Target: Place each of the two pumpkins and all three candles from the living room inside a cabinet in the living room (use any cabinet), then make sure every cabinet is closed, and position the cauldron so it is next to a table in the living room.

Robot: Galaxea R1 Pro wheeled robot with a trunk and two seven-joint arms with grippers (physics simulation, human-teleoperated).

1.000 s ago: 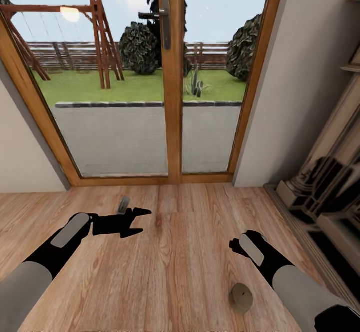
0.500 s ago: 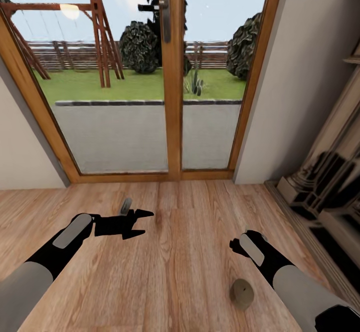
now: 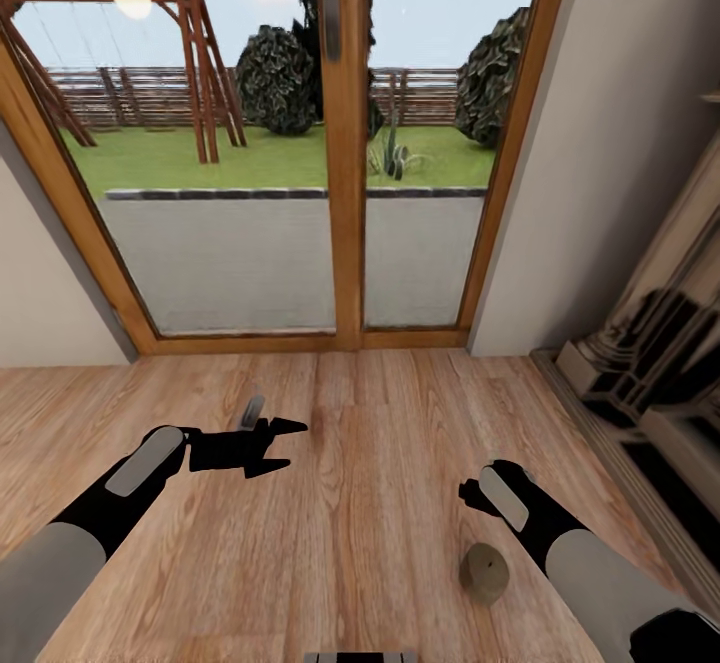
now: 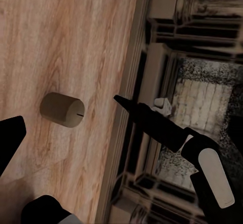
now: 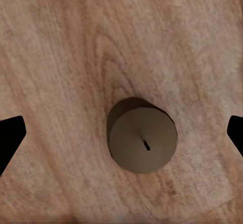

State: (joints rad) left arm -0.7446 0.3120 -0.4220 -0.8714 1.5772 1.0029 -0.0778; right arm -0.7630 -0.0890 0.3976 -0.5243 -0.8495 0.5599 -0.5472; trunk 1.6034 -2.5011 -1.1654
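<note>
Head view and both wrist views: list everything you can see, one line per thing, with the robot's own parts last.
candle: one, beige-tan, standing on the floor beside the right forearm, directly under the right claw's camera.
floor: one, light-brown wood planks.
glass doors: one pair, orange-brown wood frame, straight ahead, with lawn, swing frame and fence outside.
door handle: one, grey metal, on the centre post.
fireplace: one, pale stone with dark opening, along the right wall.
left claw: one, black, open, above the floor and empty.
right claw: one, black, fingertips wide apart, open over the candle.
</note>
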